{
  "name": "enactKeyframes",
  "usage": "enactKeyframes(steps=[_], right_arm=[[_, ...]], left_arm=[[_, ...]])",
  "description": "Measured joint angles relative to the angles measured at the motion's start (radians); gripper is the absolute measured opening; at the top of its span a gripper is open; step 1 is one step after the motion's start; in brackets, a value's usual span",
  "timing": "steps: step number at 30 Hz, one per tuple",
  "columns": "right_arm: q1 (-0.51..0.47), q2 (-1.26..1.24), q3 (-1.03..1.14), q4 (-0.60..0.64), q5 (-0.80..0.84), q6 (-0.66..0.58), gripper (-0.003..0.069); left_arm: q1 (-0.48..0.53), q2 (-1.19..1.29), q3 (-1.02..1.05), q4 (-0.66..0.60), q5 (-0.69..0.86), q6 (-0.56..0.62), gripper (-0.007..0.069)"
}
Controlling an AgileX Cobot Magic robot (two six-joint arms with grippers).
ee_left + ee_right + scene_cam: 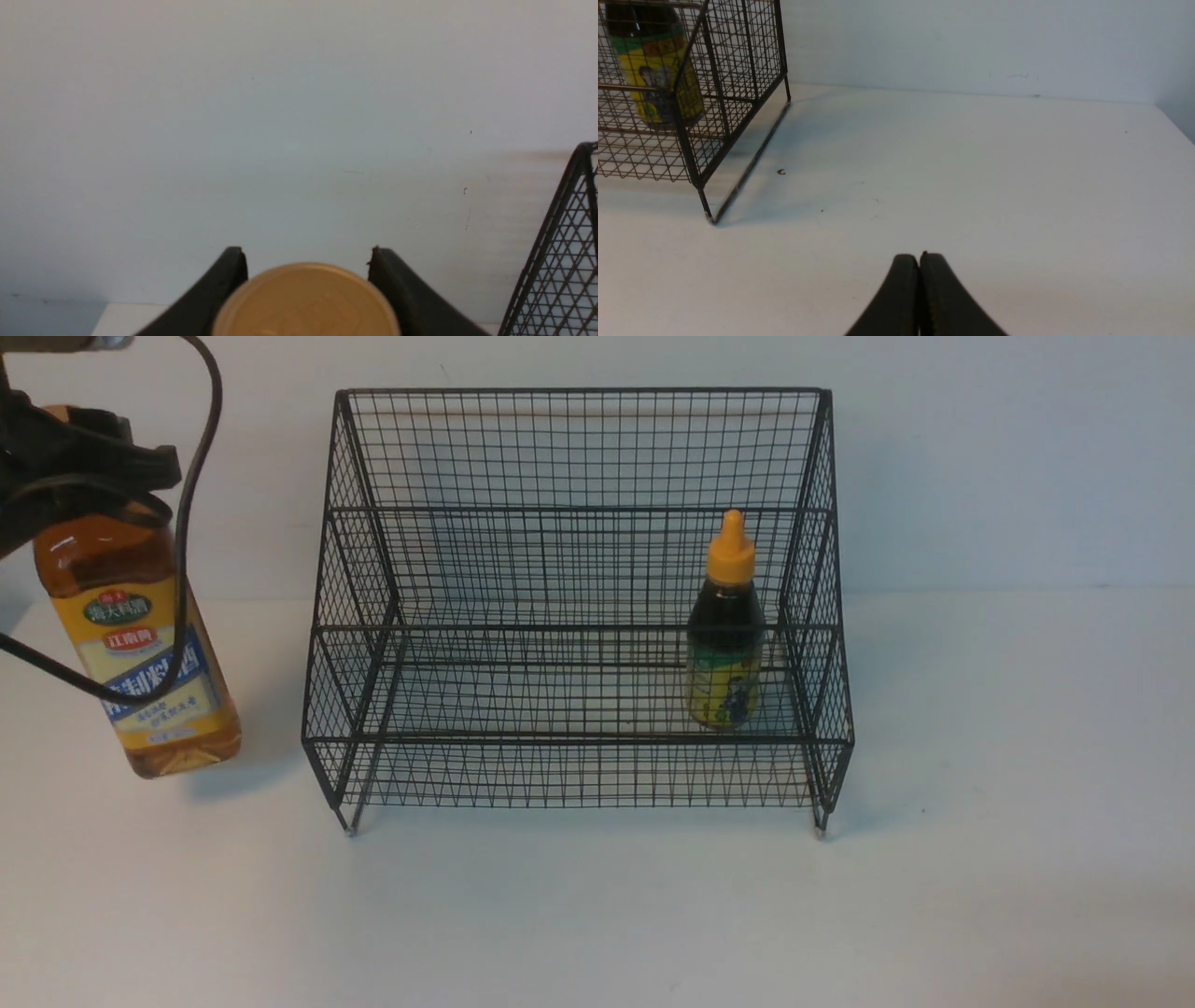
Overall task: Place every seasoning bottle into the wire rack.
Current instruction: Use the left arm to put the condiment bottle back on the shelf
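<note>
Left gripper (306, 253) clamped tilted tall clear amber-liquid bottle (121, 616) at gold cap (306, 303). Small dark orange-capped bottle (725, 644) stood inside black wire-mesh rack (579, 448). Right gripper (920, 256) was closed, empty.

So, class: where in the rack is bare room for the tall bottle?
In the rack, the lower shelf is bare from the left wall to the small bottle; the upper step is bare throughout. Crowded only at the right wall, by that bottle. The tall bottle is outside, left.
</note>
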Motion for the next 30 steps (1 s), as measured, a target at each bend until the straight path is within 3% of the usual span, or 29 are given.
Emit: enactKeyframes(steps=[8, 17, 30], right_arm=[[0.000, 0.000, 0.000, 0.000, 0.000, 0.000, -0.0015], [0.000, 0.000, 0.000, 0.003, 0.000, 0.000, -0.0015], [0.000, 0.000, 0.000, 0.003, 0.000, 0.000, -0.0015]], left_arm=[[-0.011, -0.110, 0.004, 0.052, 0.063, -0.049, 0.0302], [-0.117, -0.293, -0.076, 0.154, 0.151, -0.071, 0.0302], [-0.412, -0.272, -0.149, 0.162, 0.204, -0.148, 0.0302]])
